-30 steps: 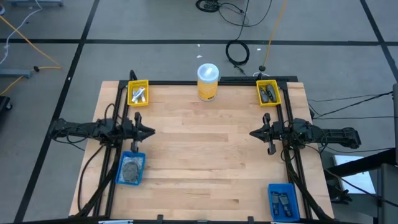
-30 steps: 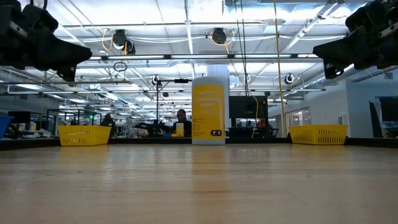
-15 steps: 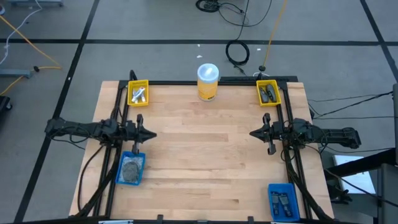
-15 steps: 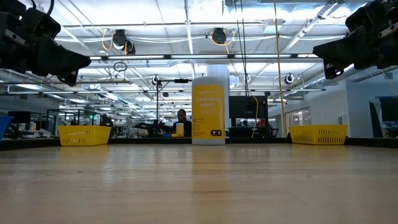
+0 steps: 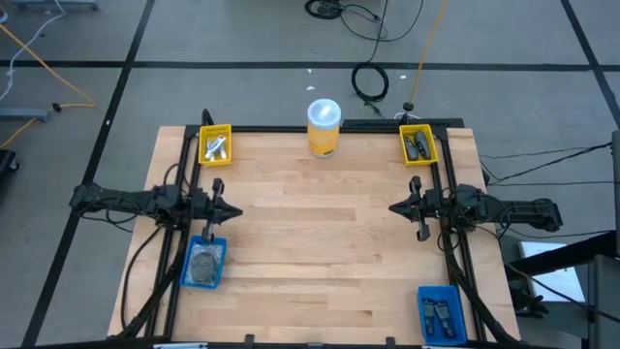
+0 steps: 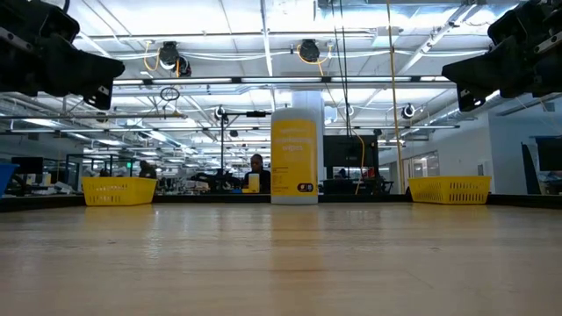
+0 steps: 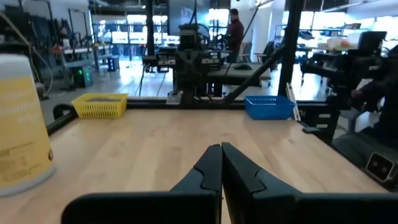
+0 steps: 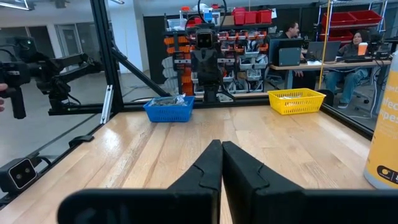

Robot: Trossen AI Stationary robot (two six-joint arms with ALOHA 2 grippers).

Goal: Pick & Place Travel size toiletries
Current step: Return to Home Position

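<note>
Your travel size toiletries sit in bins, well apart from both hands: white tubes [image 5: 215,147] in the far-left yellow bin [image 5: 214,129], dark grey pieces [image 5: 418,145] in the far-right yellow bin [image 5: 418,127], and more dark pieces [image 5: 439,315] in the near-right blue bin [image 5: 439,288]. The yellow canister [image 6: 293,158] stands at the middle of the far edge, its print too small to read. The left hand [image 5: 237,206] and right hand [image 5: 391,207] hover level over the surface's side edges, pointing inward, fingers pressed together and empty.

canister front: yellow round canister with white lid [image 6: 294,145], far centre of table, has pale print lines and a dark mark low down, none legible
canister base [image 8: 384,143]: small dark oval mark low on the yellow label, unreadable
travel size toiletries [image 5: 215,147], far-left yellow mesh bin [image 5: 214,128]: no readable print
</note>
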